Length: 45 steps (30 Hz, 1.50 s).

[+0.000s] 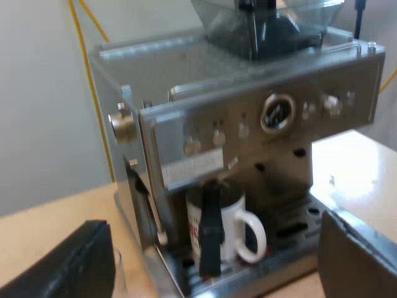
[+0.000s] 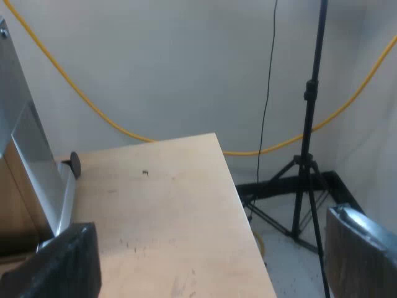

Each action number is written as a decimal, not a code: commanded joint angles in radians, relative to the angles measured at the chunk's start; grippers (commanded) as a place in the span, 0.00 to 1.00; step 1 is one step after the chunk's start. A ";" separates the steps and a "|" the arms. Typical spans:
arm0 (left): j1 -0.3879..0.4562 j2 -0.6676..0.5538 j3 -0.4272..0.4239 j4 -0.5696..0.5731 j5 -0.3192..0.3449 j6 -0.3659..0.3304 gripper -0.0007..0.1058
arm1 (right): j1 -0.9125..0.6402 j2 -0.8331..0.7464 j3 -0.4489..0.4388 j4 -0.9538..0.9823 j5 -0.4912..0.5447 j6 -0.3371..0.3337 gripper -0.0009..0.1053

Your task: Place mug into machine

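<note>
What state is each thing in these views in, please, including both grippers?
mug: upright on the drip tray, no gripper touching it.
espresso machine: bean hopper on top, mug at its front.
holder handle: sticks out from the machine's front, before the mug.
left gripper: open, empty, facing the machine.
right gripper: open, empty, above the table.

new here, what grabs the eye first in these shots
The brushed-steel espresso machine with its smoked bean hopper on top dominates. A white ceramic mug with red print sits on its drip tray, a dark handle hanging before it. Beyond the pale wooden table stands a black tripod.
</note>
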 commanded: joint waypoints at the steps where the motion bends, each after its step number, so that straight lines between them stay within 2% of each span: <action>1: 0.000 -0.065 0.046 0.027 -0.008 0.006 0.65 | -0.003 -0.047 0.005 0.034 -0.011 -0.017 0.83; 4: 0.000 -0.125 0.098 0.048 -0.008 0.004 0.65 | -0.003 -0.089 0.017 0.044 -0.011 -0.017 0.83; 8: 0.000 -0.203 0.159 0.054 -0.008 -0.042 0.65 | -0.003 -0.141 0.043 0.063 -0.011 -0.017 0.83; 16: 0.000 -0.289 0.199 0.088 -0.018 -0.049 0.65 | -0.003 -0.250 0.100 0.077 -0.011 -0.021 0.83; 20: 0.000 -0.308 0.199 0.167 -0.065 -0.040 0.65 | -0.003 -0.292 0.129 0.105 -0.011 -0.021 0.83; 26: 0.000 -0.333 0.199 0.191 -0.117 -0.040 0.65 | -0.003 -0.291 0.164 0.115 -0.078 -0.021 0.83; 29: 0.000 -0.359 0.199 0.225 -0.182 -0.040 0.65 | -0.003 -0.291 0.177 0.112 -0.078 -0.021 0.83; 35: 0.000 -0.380 0.199 0.281 -0.198 -0.042 0.65 | -0.003 -0.291 0.216 0.114 -0.078 -0.021 0.83; 40: 0.000 -0.380 0.229 0.273 -0.226 -0.042 0.65 | -0.003 -0.291 0.248 0.108 -0.112 -0.021 0.83; 45: 0.000 -0.380 0.280 0.200 -0.257 -0.040 0.65 | -0.003 -0.289 0.272 0.106 -0.139 -0.021 0.83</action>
